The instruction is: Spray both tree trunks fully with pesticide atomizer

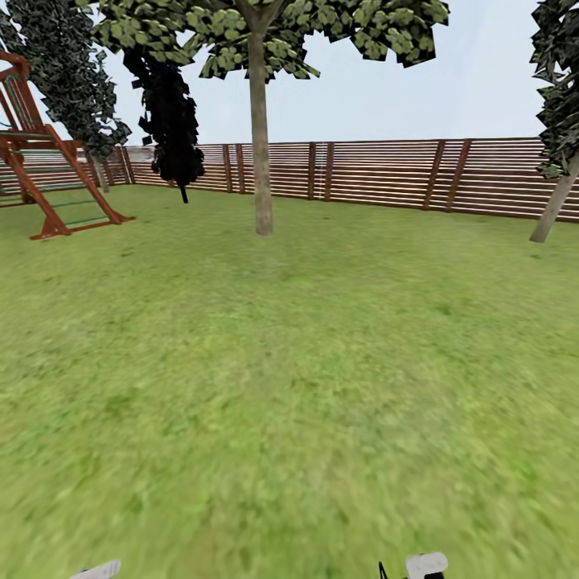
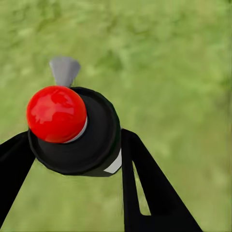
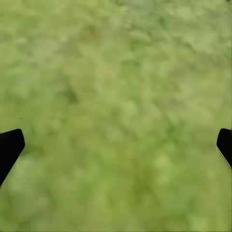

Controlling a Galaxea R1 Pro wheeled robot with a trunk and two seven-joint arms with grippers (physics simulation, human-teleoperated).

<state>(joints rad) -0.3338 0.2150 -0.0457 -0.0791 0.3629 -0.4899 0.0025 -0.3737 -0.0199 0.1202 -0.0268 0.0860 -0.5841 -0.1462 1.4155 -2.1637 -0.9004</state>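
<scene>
- Two grey-tan trunks are being shown in the head view: one tree trunk [image 1: 260, 137] straight ahead on the lawn [image 1: 289, 386], another leaning trunk [image 1: 555, 205] at the right edge. Wide open grass is lying between the robot and both. The slatted fence [image 1: 386, 173] is closing the far side, and a red-brown play frame [image 1: 48, 173] is standing at the left edge beside a black cypress [image 1: 170, 121].
- In the left wrist view, the pesticide atomizer [image 2: 72, 128] is being gripped between the left gripper [image 2: 77, 159]'s dark fingers [image 2: 145, 188], red top toward the camera, over grass.
- In the right wrist view, the right gripper [image 3: 118, 145] is being held spread wide over bare grass [image 3: 116, 96], its fingertips [image 3: 9, 145] at opposite edges.
</scene>
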